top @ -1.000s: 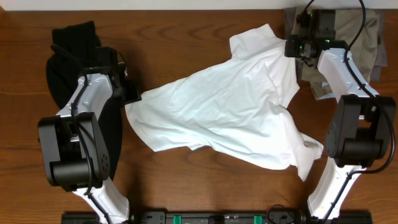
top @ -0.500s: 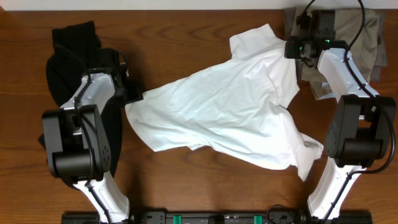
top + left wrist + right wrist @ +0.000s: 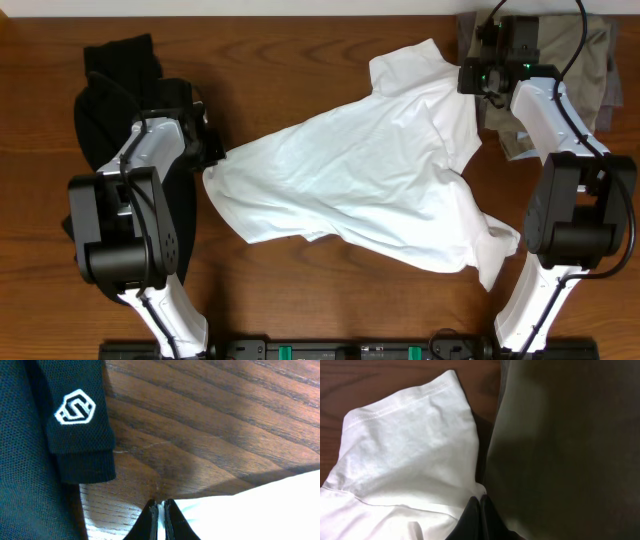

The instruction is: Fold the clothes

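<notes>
Nearest the arm bases, on the wooden surface (image 3: 300,310), the lower sleeve and hem of the white T-shirt (image 3: 360,190), crumpled and partly turned over on itself. Spread diagonally across the middle, wrinkled, not flat, with no clean fold line anywhere.

At its left edge, the left gripper (image 3: 160,506), jaws pressed together, seemingly on a thin bit of the white cloth, just beside the cuff of the black garment (image 3: 75,440) with the small white logo.

Farther away, at the upper right corner of the shirt, the right gripper (image 3: 479,502), jaws likewise closed, apparently pinching the white fabric where it meets the olive-grey garment (image 3: 560,435).

Black garment lying stretched out along the left side, olive-grey one bunched at the far edge on the right, neither neatly folded as far as visible.

Judged from this: an early stage. Shirt gripped at two opposite points, probably for pulling it flat. Not yet done: flattening, folding in the sleeves, folding the body, then probably the two other pieces.
</notes>
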`<state>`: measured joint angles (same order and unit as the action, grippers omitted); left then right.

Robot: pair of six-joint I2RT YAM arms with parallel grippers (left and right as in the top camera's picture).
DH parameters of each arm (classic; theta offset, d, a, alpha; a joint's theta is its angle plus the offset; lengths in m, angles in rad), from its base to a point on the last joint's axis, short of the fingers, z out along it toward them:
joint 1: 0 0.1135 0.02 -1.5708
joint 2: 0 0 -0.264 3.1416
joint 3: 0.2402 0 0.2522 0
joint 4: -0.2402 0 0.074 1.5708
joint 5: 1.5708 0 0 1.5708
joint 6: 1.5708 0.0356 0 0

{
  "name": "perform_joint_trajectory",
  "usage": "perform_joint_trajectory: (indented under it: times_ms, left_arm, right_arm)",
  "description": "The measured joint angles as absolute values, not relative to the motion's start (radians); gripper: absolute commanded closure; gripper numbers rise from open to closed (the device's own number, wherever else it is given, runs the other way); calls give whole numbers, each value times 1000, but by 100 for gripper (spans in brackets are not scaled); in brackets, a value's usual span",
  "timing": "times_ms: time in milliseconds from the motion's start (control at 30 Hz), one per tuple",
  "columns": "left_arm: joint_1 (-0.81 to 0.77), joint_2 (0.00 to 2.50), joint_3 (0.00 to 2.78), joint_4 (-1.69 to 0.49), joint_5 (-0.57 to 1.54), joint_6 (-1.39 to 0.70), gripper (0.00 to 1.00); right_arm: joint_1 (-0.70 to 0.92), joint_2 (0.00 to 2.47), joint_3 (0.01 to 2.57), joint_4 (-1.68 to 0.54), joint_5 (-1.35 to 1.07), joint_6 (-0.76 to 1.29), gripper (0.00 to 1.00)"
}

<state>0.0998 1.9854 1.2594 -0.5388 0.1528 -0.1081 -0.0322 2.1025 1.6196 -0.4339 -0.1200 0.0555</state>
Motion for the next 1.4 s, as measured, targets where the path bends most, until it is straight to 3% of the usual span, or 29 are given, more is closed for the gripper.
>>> perform_joint_trajectory:
  times_ms: [467, 733, 1400]
  left_arm:
    - [167, 1946, 1483, -704, 158, -106, 94]
    - [174, 1711, 1626, -737, 157, -99, 94]
    - [174, 1100, 1629, -752, 156, -70, 94]
  right_arm:
    - [-32, 2077, 1620, -408, -123, 38, 99]
    - [-36, 1864, 1620, -444, -124, 23, 99]
    - [-56, 1345, 1620, -620, -123, 14, 99]
